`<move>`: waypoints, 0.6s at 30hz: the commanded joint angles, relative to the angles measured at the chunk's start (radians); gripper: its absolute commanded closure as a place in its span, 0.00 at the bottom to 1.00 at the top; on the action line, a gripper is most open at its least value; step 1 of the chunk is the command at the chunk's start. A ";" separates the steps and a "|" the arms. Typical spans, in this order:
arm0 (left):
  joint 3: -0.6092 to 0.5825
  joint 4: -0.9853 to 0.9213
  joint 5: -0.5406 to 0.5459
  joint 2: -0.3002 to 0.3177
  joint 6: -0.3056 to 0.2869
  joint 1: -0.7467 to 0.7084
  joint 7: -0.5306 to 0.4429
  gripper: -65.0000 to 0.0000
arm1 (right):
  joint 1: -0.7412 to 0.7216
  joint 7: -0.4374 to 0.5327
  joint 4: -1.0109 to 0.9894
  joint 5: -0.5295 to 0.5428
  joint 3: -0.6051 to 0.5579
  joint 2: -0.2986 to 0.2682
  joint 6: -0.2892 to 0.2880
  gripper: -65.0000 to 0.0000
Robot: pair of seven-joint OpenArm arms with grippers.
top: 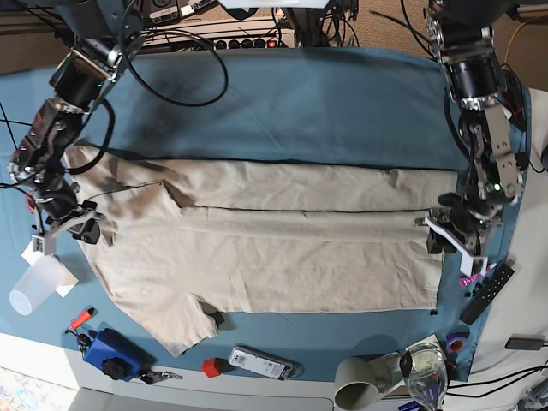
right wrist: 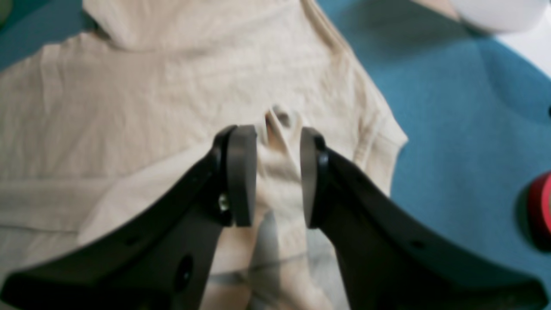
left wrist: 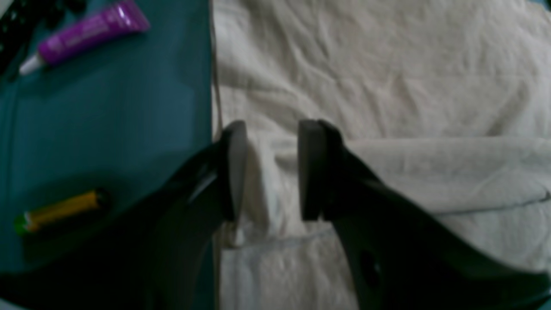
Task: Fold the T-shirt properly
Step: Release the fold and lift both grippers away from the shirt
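Right now I see the T-shirt spread flat across the blue-teal tabletop, its far long edge folded toward the middle so a long horizontal fold line runs across it. On my left wrist view the left gripper sits at the shirt's side edge, just where cloth meets bare tabletop, with the jaws parted and a small ridge of beige fabric standing in the gap; neither pad looks pressed against it. On the right wrist view the right gripper hovers over the sleeve end, jaws likewise apart, with a puckered ridge of cloth rising between them, not clamped as far as I can tell. In the base view both grippers are at opposite ends of the shirt, level with the fold line. Both wrist views are soft and blurred, so I cannot tell whether the pads touch the fabric. A purple tube and a yellow pen-like item lie on the tabletop beside the left gripper, and a red object is cut off at the right wrist view's edge.
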State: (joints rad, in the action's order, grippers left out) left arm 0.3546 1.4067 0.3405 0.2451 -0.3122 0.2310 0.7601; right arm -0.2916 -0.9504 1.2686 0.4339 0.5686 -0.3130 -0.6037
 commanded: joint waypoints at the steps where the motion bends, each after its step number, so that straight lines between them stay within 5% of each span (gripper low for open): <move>1: 0.002 0.018 0.012 0.016 -0.003 0.037 0.000 0.68 | -0.027 0.006 0.029 0.050 0.002 -0.033 -0.006 0.72; 11: 0.010 0.071 0.137 0.072 0.024 0.115 0.357 0.59 | -0.026 -0.107 0.067 0.161 0.003 -0.116 -0.005 0.72; 18: 0.162 0.095 0.230 0.101 0.023 0.029 0.388 0.59 | -0.026 -0.201 0.067 0.277 0.076 -0.136 -0.006 0.72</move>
State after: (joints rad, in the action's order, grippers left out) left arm 0.5152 1.4876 0.5556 0.3328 -0.2855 0.2440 1.1519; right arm -0.2958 -1.1687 1.3167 0.6884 0.6399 -0.4240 -0.6033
